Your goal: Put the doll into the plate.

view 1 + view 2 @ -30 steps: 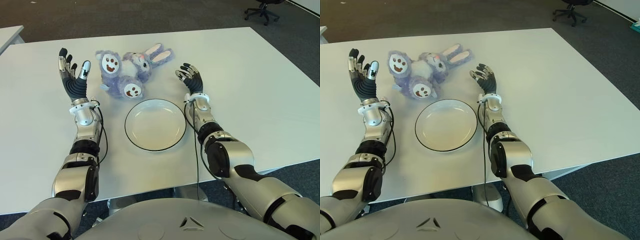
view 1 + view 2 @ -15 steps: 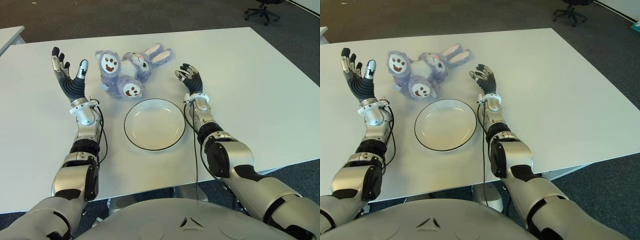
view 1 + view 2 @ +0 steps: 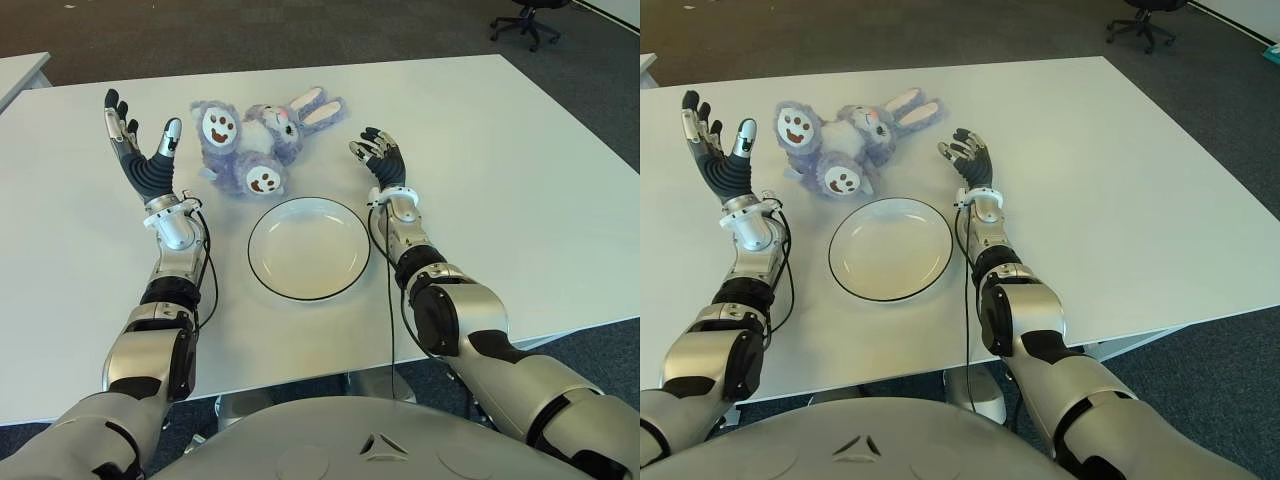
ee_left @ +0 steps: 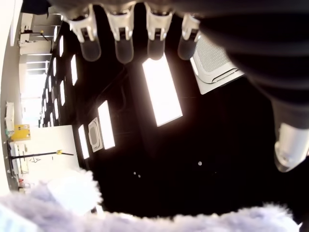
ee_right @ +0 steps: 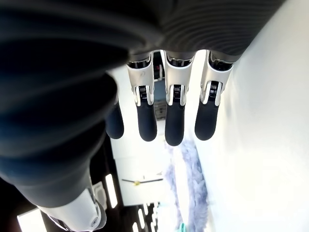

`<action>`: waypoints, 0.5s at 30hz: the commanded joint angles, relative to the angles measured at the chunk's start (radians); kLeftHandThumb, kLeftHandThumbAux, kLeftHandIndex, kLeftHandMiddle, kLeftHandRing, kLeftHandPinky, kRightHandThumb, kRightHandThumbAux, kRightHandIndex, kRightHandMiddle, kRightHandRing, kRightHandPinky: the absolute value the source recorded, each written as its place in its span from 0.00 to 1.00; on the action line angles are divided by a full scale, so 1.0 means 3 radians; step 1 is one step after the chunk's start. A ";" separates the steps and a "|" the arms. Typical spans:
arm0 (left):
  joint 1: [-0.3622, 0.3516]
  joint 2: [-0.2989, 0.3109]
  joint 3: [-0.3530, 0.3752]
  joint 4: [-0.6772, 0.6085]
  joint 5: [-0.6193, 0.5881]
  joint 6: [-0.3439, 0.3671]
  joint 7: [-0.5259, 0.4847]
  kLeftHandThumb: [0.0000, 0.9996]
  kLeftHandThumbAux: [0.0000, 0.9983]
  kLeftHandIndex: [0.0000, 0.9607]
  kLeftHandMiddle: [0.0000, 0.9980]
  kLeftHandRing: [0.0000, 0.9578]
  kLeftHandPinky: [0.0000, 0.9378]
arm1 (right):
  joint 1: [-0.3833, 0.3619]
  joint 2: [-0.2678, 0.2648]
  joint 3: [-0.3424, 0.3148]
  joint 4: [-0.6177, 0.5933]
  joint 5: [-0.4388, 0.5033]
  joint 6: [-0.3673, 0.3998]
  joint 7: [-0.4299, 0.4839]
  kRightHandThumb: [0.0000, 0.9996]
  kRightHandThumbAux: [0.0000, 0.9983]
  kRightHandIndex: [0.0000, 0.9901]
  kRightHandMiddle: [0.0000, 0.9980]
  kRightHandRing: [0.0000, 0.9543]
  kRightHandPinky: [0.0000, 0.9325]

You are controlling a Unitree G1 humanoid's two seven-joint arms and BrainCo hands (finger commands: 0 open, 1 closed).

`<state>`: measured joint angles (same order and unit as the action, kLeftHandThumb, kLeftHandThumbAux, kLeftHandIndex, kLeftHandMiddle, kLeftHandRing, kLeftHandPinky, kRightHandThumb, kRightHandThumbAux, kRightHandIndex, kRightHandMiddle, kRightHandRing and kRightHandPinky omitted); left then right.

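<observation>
A purple plush bunny doll [image 3: 258, 140] lies on the white table [image 3: 500, 150], its two round feet towards me and its ears pointing to the far right. Just in front of it sits an empty white plate [image 3: 308, 248] with a dark rim. My left hand [image 3: 140, 150] is raised left of the doll, palm up, fingers spread, holding nothing. Right of the doll and just beyond the plate's right edge is my right hand [image 3: 380, 160], fingers relaxed and empty. In the left wrist view the doll's fur [image 4: 145, 220] shows along one edge.
Dark carpet lies beyond the table's far edge, with an office chair [image 3: 527, 18] at the far right. The corner of another white table [image 3: 18, 70] shows at the far left.
My left hand swung a little to the left and tilted outward, then came slightly back towards the doll. The doll, the plate and my right hand stayed put.
</observation>
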<state>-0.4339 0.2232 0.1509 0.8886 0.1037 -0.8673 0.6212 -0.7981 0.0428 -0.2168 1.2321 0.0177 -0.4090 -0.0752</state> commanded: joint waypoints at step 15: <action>0.0859 -0.0089 -0.0479 0.0775 0.0734 -0.0049 0.0608 0.09 0.58 0.00 0.00 0.00 0.01 | 0.0495 0.0044 -0.0028 0.0311 0.0021 0.0403 -0.0034 0.32 0.80 0.21 0.23 0.25 0.29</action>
<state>-0.4456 0.2458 0.0645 0.9078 0.2321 -0.8722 0.7511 -0.7977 0.0448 -0.2168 1.2280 0.0179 -0.4090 -0.0751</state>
